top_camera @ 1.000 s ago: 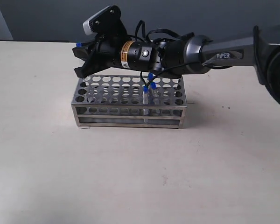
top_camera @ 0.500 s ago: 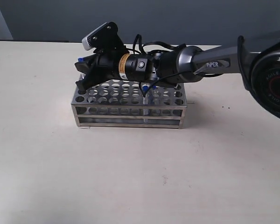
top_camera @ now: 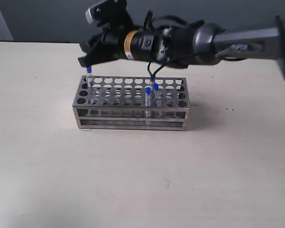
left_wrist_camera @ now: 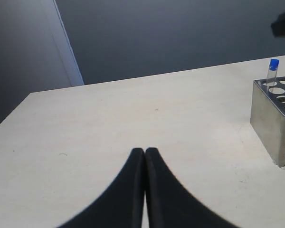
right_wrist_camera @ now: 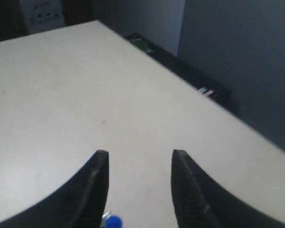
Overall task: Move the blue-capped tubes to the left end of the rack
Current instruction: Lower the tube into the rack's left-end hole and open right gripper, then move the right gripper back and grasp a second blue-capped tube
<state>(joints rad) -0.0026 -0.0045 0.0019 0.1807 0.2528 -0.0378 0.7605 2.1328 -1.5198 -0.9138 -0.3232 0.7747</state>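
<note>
Now that our right gripper [top_camera: 85,58] has lifted away, jaws apart, one blue-capped tube [top_camera: 89,76] stands in the rack's [top_camera: 128,114] far-left corner hole; three more tubes [top_camera: 147,95] wait right of middle; our left gripper [left_wrist_camera: 145,152] rests with jaws together.

Long shiny steel test-tube rack [top_camera: 130,118]: silver-grey, top plates patterned w/ rows of round holes. Thin clear blue-capped tubes [top_camera: 147,98]: see-through bodies, bright blue caps. Flat tabletop [top_camera: 133,180]: pale cream, a few tiny dark specks. Right gripper [right_wrist_camera: 140,153] & left gripper [left_wrist_camera: 145,153]: matte black fingers. Right arm [top_camera: 199,40]: dark grey/black, w/ orange-yellow label band [top_camera: 129,51] & light grey camera housing [top_camera: 91,13]. Back wall [top_camera: 38,21]: dark blue-grey.
</note>
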